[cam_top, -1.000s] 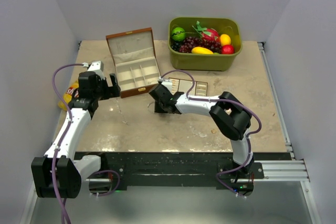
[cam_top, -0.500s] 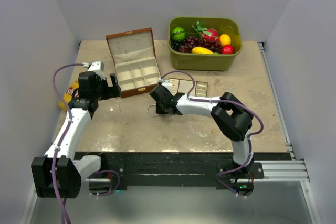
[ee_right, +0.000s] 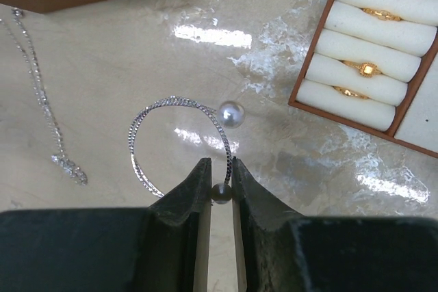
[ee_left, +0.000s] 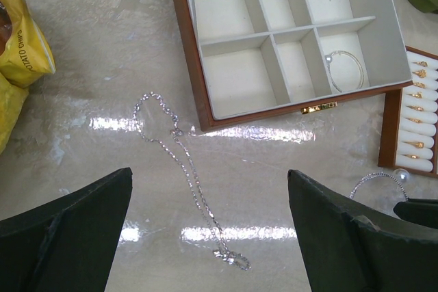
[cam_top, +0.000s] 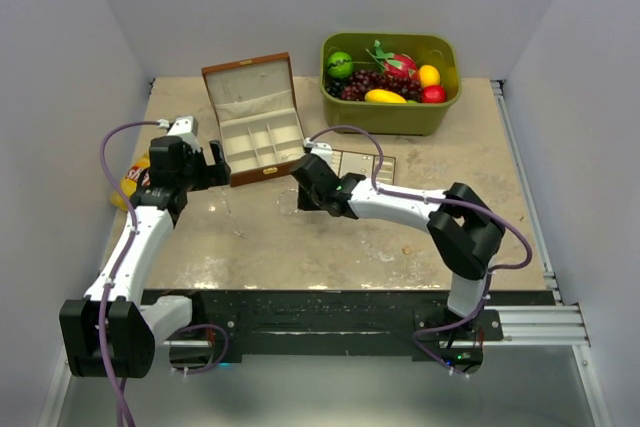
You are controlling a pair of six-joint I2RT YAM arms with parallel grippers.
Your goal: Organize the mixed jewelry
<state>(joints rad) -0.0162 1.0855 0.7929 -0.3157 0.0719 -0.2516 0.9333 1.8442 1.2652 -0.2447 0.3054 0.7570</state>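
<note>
Your right fingers (ee_right: 195, 200) clamp the bracelet (ee_right: 231, 114) by its pearl end, hoop pointing left, beside the ring tray (ee_right: 345, 97). Left fingers (ee_left: 68, 230) stand apart over the chain (ee_left: 186, 162), lying far-left to near-right. Bag (ee_left: 24, 46) reads "POTATO CHIP".

A beige, marbled, glossy tabletop (cam_top: 250, 237) sits inside plain pale grey walls (cam_top: 200, 7), one at the back and one slanting in at each side. A silver aluminium rail (cam_top: 522, 182) runs along the table's right edge, and a black metal beam (cam_top: 330, 307) crosses its near edge. Light from above lies in bright white patches (ee_left: 260, 234) on the polished surface.
</note>
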